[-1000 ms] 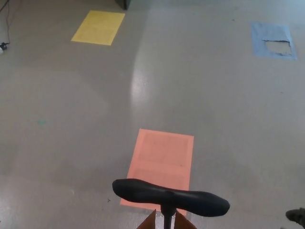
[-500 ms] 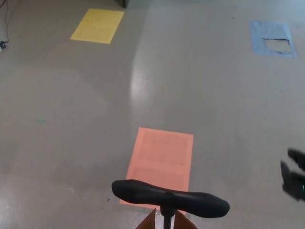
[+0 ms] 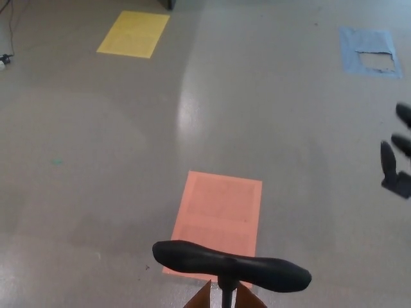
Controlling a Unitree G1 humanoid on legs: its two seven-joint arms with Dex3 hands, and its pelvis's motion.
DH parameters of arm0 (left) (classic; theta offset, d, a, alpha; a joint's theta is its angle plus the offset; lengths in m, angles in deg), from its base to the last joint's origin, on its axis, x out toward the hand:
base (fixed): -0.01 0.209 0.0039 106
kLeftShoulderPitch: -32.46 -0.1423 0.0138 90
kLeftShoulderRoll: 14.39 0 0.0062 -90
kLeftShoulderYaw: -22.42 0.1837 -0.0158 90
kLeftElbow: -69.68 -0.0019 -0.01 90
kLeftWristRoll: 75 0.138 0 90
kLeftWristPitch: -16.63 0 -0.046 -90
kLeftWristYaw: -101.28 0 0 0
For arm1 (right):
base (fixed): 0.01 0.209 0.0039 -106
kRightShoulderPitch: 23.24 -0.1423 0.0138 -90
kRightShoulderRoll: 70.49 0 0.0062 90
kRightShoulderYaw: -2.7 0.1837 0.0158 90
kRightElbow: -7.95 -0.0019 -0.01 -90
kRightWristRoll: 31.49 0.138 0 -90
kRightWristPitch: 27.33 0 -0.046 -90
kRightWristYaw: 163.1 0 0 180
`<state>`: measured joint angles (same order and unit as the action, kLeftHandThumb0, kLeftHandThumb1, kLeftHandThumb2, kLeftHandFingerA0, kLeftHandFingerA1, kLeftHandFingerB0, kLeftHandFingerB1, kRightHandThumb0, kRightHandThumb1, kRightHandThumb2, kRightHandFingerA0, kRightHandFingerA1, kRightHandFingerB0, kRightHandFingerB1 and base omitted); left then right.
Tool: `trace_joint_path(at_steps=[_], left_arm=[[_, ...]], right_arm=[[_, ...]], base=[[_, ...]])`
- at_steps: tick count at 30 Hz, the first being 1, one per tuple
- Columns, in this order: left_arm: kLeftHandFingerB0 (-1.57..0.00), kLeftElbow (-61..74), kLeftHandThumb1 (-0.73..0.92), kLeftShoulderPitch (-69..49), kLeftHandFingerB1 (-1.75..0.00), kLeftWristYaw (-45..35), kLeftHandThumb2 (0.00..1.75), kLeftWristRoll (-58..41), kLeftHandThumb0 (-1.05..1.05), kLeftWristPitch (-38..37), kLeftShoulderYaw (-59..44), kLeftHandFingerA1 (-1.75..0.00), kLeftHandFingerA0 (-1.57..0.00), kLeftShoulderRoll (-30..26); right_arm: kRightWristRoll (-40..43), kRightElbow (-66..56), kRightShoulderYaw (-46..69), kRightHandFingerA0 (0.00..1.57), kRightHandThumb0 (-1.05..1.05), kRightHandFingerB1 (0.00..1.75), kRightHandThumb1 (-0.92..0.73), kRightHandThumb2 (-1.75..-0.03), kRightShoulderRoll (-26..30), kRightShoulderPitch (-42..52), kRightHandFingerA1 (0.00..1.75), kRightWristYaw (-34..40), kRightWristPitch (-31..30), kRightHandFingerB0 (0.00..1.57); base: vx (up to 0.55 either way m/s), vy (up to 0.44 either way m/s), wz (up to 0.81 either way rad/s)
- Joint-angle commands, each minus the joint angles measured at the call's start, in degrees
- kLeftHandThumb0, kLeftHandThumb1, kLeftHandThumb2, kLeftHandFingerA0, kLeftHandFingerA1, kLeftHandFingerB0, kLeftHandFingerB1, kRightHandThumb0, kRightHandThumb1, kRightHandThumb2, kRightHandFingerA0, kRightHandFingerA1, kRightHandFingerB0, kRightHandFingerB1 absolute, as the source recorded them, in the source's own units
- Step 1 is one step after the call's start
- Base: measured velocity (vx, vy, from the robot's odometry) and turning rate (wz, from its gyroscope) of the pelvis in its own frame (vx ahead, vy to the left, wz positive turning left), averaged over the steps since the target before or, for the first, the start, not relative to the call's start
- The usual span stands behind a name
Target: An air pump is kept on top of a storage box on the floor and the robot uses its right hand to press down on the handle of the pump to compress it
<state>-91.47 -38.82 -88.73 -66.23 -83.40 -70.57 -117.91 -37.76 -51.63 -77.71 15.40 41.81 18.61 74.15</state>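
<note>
One right hand [image 3: 398, 157], seemingly open, well apart from pump handle [image 3: 231, 264].

One air pump [image 3: 230, 273] stood in view, and it carried one black handle [image 3: 231, 264] on a single shaft. Beneath it showed two brown cardboard flaps [image 3: 247, 299] of one storage box. Three coloured rectangles lay on the floor [image 3: 128, 160]: one yellow rectangle [image 3: 133, 34], one blue rectangle [image 3: 368, 52] and one orange rectangle [image 3: 220, 218]. The blue one had one torn patch in it. One robot hand, the right hand [image 3: 397, 157], showed at the right edge, with three fingers visible. One dark cable [image 3: 8, 32] ran at the top left corner, and one small green speck [image 3: 57, 162] marked the floor.
</note>
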Motion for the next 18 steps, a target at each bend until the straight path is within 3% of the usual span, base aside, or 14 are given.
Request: trace_joint_path(at_steps=[1, 2, 3, 5, 6, 7, 8, 10, 11, 12, 13, 15, 17, 18], left_arm=[[-0.05, -1.55, 0.87, 0.34, -0.13, -4.19, 1.18, -3.59, -0.9, -6.74, -3.48, -0.12, -0.05, -2.34], [-0.05, -1.5, 0.87, 0.24, -0.13, -4.11, 1.18, -3.68, -0.9, -6.85, -3.56, -0.12, -0.05, -2.36], [-0.02, -1.51, 0.87, 0.26, -0.13, -4.13, 1.19, -3.56, -0.89, -6.95, -3.45, -0.12, -0.02, -2.54], [-0.02, -1.52, 0.87, 0.28, -0.13, -4.15, 1.19, -3.51, -0.89, -6.99, -3.39, -0.12, -0.02, -2.61], [0.0, -1.5, 0.92, 0.32, -0.21, -4.02, 0.79, -3.26, -0.81, -7.09, -3.14, -0.23, -0.01, -2.56], [0.0, -1.48, 0.92, 0.37, -0.21, -3.84, 0.79, -2.94, -0.81, -7.22, -2.83, -0.23, -0.01, -2.48], [0.0, -1.42, 0.89, 0.09, -0.11, -4.26, 1.22, -2.88, -0.87, -7.46, -2.69, -0.14, -0.01, -2.41], [0.0, -1.35, 0.89, -0.34, -0.11, -4.92, 1.22, -2.89, -0.87, -7.8, -2.56, -0.14, -0.01, -2.33], [0.0, -1.31, 0.92, -0.48, -0.2, -4.74, 0.81, -2.73, -0.81, -8.09, -2.41, -0.25, -0.02, -2.31], [0.0, -1.27, 0.92, -0.66, -0.2, -4.5, 0.81, -2.53, -0.81, -8.45, -2.22, -0.25, -0.02, -2.28], [-0.07, -1.06, 0.85, -1.09, -0.16, -4.54, 1.19, -2.27, -0.85, -9.34, -1.94, -0.21, -0.08, -2.37], [0.0, -0.96, 0.78, -1.71, -0.26, -4.56, 1.18, -1.89, -0.73, -10.19, -1.57, -0.3, -0.01, -2.53], [-0.08, -0.9, 0.85, -2.36, -0.17, -4.69, 1.18, -1.77, -0.85, -8.9, -1.38, -0.19, -0.08, -2.62], [-0.07, -0.93, 0.85, -2.59, -0.18, -5.31, 1.18, -2.19, -0.83, -8.98, -1.69, -0.23, -0.06, -2.44]], right_arm=[[14.51, -62.66, -0.51, 0.04, -0.8, 0.36, -0.74, -1.1, 18.51, -9.59, 0.39, -17.79, -11.53, 0.04], [14.74, -63.9, -0.82, 0.04, -0.8, 0.36, -0.74, -1.1, 18.84, -9.91, 0.39, -18.19, -12.23, 0.04], [15.22, -65.18, -0.97, 0.1, -0.86, 0.27, -0.79, -0.81, 19.15, -10.02, 0.3, -18.43, -13.01, 0.11], [15.41, -65.89, -0.97, 0.1, -0.86, 0.27, -0.79, -0.81, 19.25, -10.0, 0.3, -18.51, -13.62, 0.11], [16.39, -67.45, -1.39, 0.12, -0.82, 0.23, -0.92, -0.69, 19.59, -10.63, 0.24, -18.69, -15.18, 0.11], [17.61, -69.45, -1.9, 0.12, -0.82, 0.23, -0.92, -0.69, 20.02, -11.41, 0.24, -18.91, -17.2, 0.11], [18.67, -71.23, -3.09, 0.09, -0.88, 0.23, -0.79, -1.12, 20.38, -11.67, 0.24, -19.64, -18.26, 0.09], [19.91, -73.51, -4.67, 0.09, -0.88, 0.23, -0.79, -1.12, 20.77, -11.82, 0.24, -20.67, -19.56, 0.09], [19.84, -73.67, -5.29, 0.08, -0.87, 0.19, -0.82, -1.14, 20.8, -12.03, 0.22, -21.41, -19.51, 0.08], [19.73, -73.7, -6.11, 0.08, -0.87, 0.19, -0.82, -1.14, 20.85, -12.31, 0.22, -22.34, -19.21, 0.08], [20.85, -73.67, -8.84, 0.0, -0.9, 0.12, -0.88, -1.19, 21.5, -14.0, 0.12, -25.54, -19.98, 0.0], [21.64, -74.51, -10.61, 0.05, -0.93, 0.13, -0.87, -1.18, 21.39, -14.63, 0.12, -26.79, -21.48, 0.05], [19.89, -75.82, -14.04, 0.06, -0.88, 0.19, -0.84, -1.17, 20.12, -15.95, 0.19, -27.85, -22.95, 0.06], [19.38, -75.88, -15.85, 0.06, -0.88, 0.18, -0.82, -1.15, 19.9, -17.31, 0.21, -29.3, -23.51, 0.06]], base=[[0.0, 0.0, 0.0], [0.0, 0.0, 0.0], [0.0, 0.0, 0.0], [0.0, 0.0, 0.0], [0.0, 0.0, 0.0], [0.0, 0.0, 0.0], [0.0, 0.0, 0.0], [0.0, 0.0, 0.0], [0.0, 0.0, 0.0], [0.0, 0.0, 0.0], [0.0, 0.0, 0.0], [0.0, 0.0, 0.0], [0.0, 0.0, 0.0], [0.0, 0.0, 0.0]])
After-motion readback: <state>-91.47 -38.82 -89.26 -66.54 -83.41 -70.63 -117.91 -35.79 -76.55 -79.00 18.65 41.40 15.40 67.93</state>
